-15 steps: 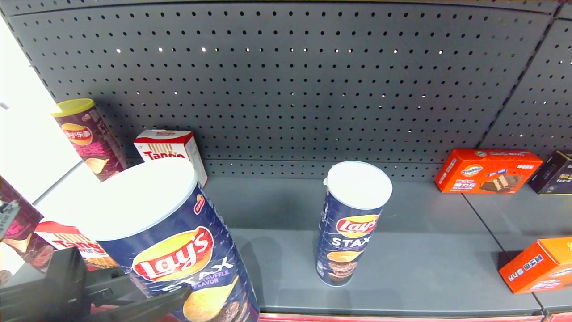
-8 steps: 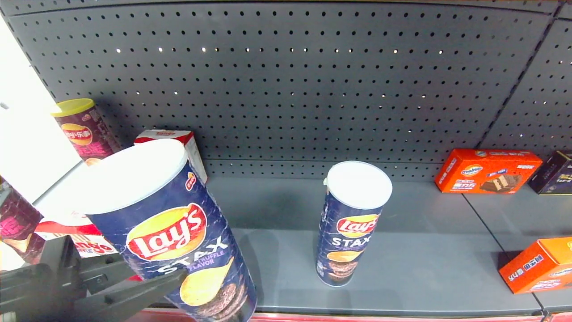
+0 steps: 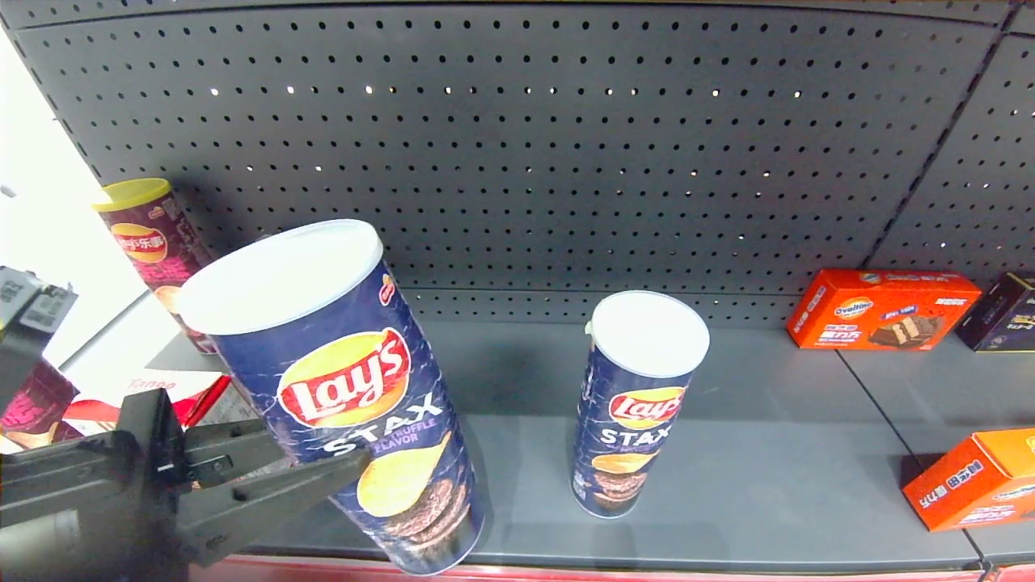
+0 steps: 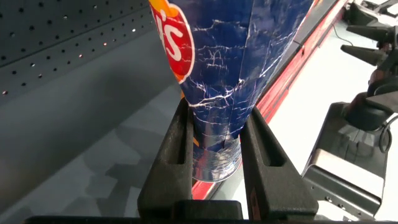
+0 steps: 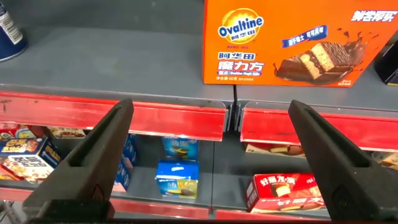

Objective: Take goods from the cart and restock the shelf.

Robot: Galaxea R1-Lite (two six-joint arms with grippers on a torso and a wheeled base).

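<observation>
While the left hand point(image 4: 217, 146) clamps its two dark fingers point(image 4: 171, 155) on the lower part of a blue chip can point(image 3: 340, 388), that can leans with its white lid tipped toward the left. Its base sits at the near edge of the grey shelf point(image 3: 768, 469), by the red front strip point(image 5: 168, 115). Whether the base touches the shelf cannot be told. In the left wrist view the fingers press against both sides of the can, close to its bottom rim.

To the right of it, apart from it, a second blue can point(image 3: 635, 404) stands upright on the shelf, white lid up. At the far left, against the pegboard back point(image 3: 517, 145), stands a maroon can with a yellow lid point(image 3: 149, 234). A white and red box point(image 3: 174, 388) shows left of the held can, partly hidden by the arm.

On the right side, a far orange box point(image 3: 881, 309) lies near the pegboard, with a dark box point(image 3: 1007, 311) just beside it at the edge. A near orange box point(image 3: 974, 478) rests closer to the front.

The right hand point(image 5: 211, 109) has its fingers spread wide with nothing between them, facing the red front strip. Small packets point(image 5: 177, 177) lie on the lower shelf beyond it.
</observation>
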